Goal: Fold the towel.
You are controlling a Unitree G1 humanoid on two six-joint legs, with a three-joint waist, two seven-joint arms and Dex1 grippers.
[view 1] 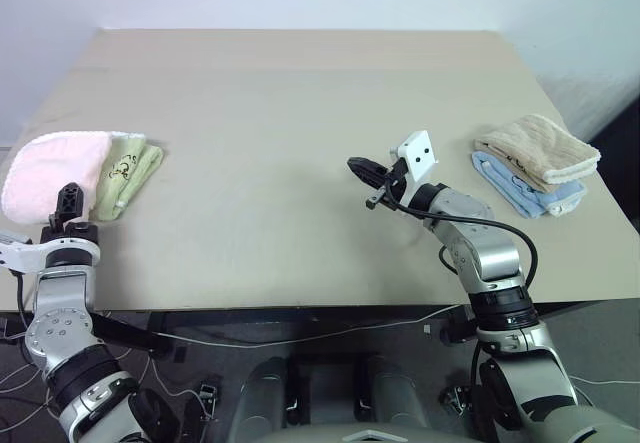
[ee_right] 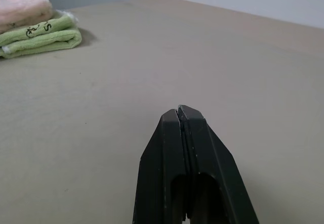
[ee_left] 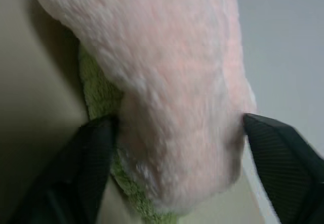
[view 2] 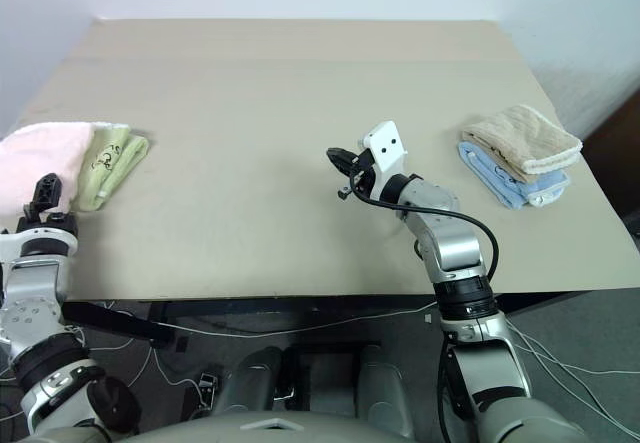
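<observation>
Left pincer (ee_left: 172, 148) stood wide open around the folded pale pink terry towel (view 1: 55, 173) at the table's left edge, right pincer (ee_right: 183, 114) closed empty; withdrawing could drag it off.

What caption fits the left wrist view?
Left gripper open around the folded pink towel, which lies on a green towel.

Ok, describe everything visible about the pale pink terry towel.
The pale pink terry towel is a fluffy, folded bundle with a rounded end, lying at the wooden table's left edge. It rests on and overlaps the folded light green towel. The left gripper stands open with a black finger on either side of its end.
</observation>
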